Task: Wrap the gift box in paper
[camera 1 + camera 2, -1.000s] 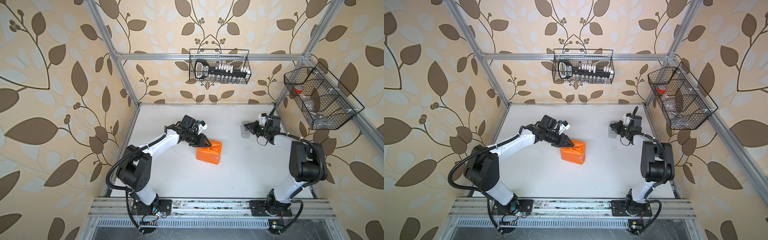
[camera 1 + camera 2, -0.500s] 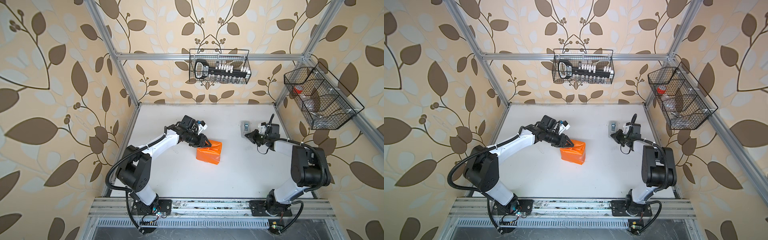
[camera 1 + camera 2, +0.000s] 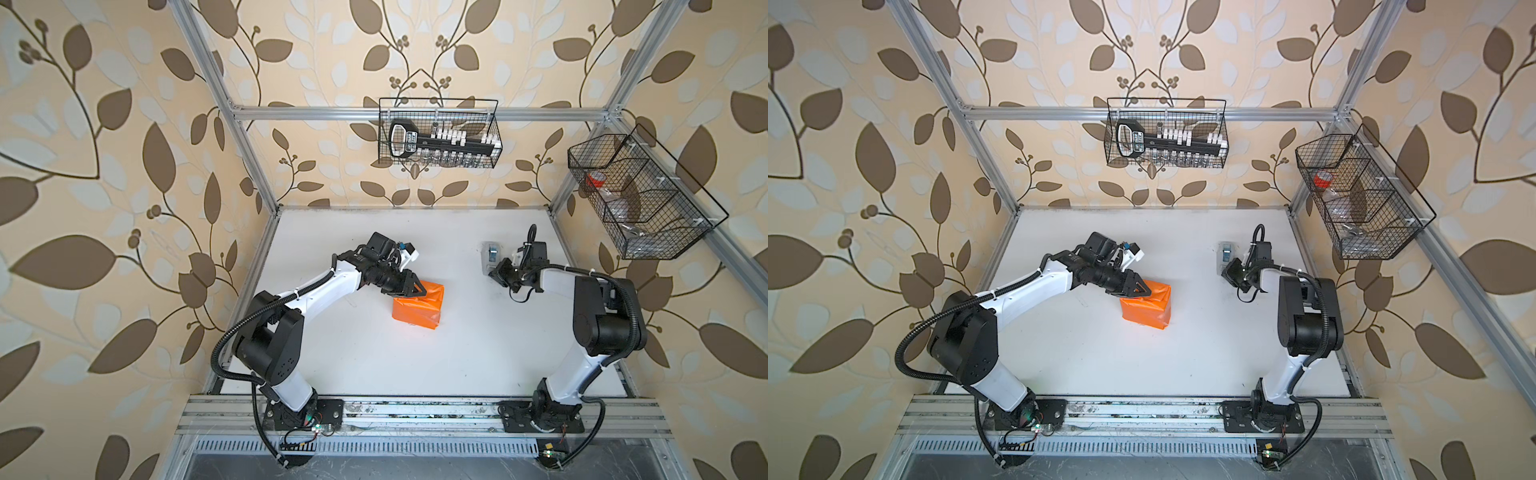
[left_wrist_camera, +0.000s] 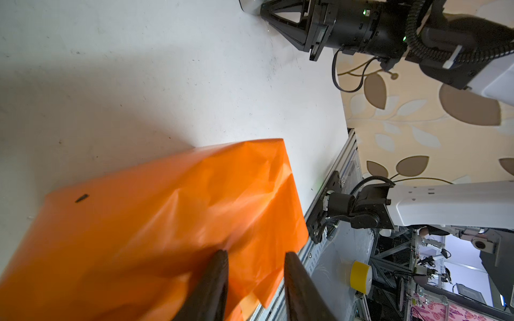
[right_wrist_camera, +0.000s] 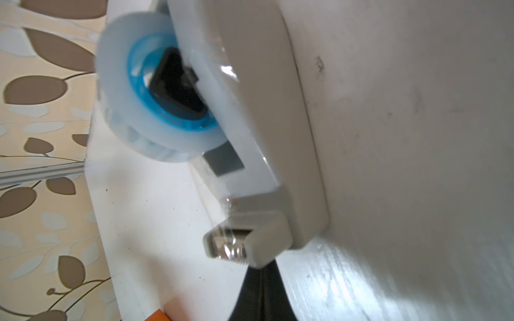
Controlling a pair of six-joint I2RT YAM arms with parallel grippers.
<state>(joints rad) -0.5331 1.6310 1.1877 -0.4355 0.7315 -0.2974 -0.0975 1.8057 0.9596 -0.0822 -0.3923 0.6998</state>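
On one table point(image 3: 457, 353), one parcel of orange paper point(image 3: 419, 309) is touched by the left gripper point(image 3: 420, 292), fingers point(image 4: 219, 278) parted. One tape dispenser point(image 3: 491, 253) is faced by the right gripper point(image 3: 494, 273), fingers closed.

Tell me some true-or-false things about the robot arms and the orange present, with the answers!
1. The orange paper is folded into a box shape. True.
2. The left gripper hangs far from the paper. False: its jaws are right at the paper's top.
3. The tape dispenser stands on the table, apart from the paper. True.
4. The tape roll has a red middle. False: it is blue.
5. The right gripper has wide-open jaws. False: they are shut, beside the tape dispenser.
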